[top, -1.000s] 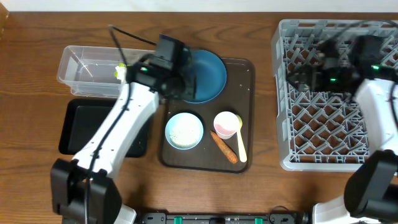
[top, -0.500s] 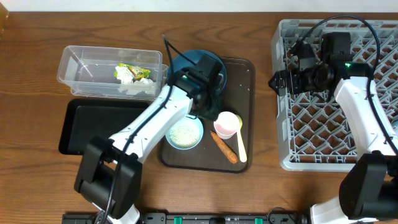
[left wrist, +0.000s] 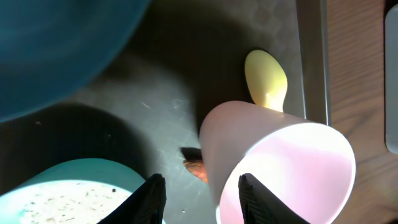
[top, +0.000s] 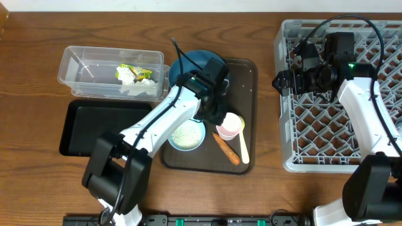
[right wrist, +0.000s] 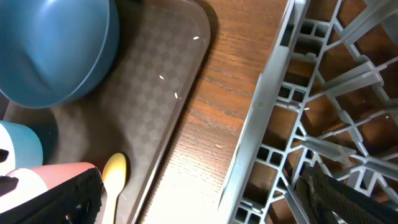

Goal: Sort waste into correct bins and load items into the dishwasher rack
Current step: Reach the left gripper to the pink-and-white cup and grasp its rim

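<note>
The step in hand looked like picking up the pink cup (top: 230, 125) for loading. It sat at the right-hand middle of the dark brown serving tray (top: 248, 75), upright with its mouth facing up. The left hand (left wrist: 202, 198) hung low over the tray's centre with its jaws partly apart. They seemed to straddle the cup's near wall, with a dark gap showing on one side, so nothing was clamped. The right hand (top: 281, 81) waited off the tray's right side, over the near wall of the grey dishwasher rack (top: 287, 144), spread wide and empty. The crumpled wrappers (top: 133, 74) already lay in the clear tub (top: 81, 69) off the tray's far-left corner. The black tray (top: 81, 125) off its near-left side showed nothing in it. On the brown tray itself lay the dark blue bowl (right wrist: 56, 50) at the far end and a light blue bowl of rice (top: 186, 135) at the near left. The carrot piece (top: 225, 148) and the pale yellow spoon (top: 243, 147) lay just beside the cup. The next move probably called for closing on the cup's wall squarely and lifting without nudging the carrot or spoon. The cup would then travel across the worktop (top: 267, 125) towards the rack.
</note>
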